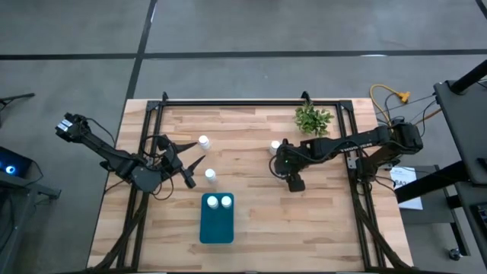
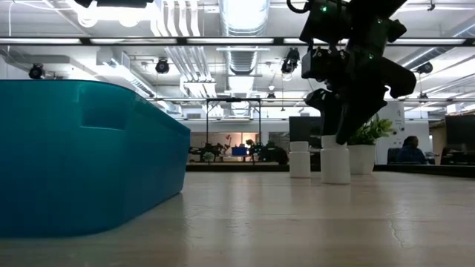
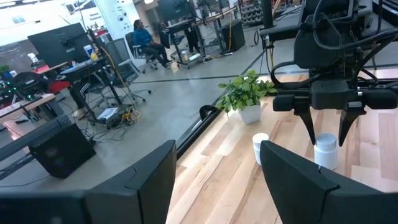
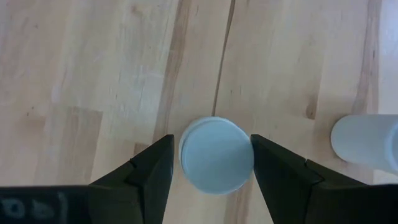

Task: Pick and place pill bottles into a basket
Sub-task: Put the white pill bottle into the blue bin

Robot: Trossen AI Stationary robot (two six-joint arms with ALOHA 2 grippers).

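Observation:
The teal basket [image 1: 217, 227] stands near the table's front middle and holds two white pill bottles [image 1: 211, 202] [image 1: 226, 202]. Two bottles [image 1: 204, 141] [image 1: 210, 176] stand upright on the table at the left, and one [image 1: 275, 147] stands right of the middle. My right gripper [image 4: 212, 163] is open and points down over another upright bottle [image 4: 216, 155]. Its fingers stand on either side of the cap, also seen in the left wrist view [image 3: 326, 149]. My left gripper [image 1: 196, 152] is open and empty high above the table.
A small green plant in a white pot [image 1: 312, 119] stands at the far right of the table, close behind my right arm. The neighbouring bottle [image 4: 367, 142] stands close beside my right gripper. Bare wood lies at the front right [image 1: 304, 228].

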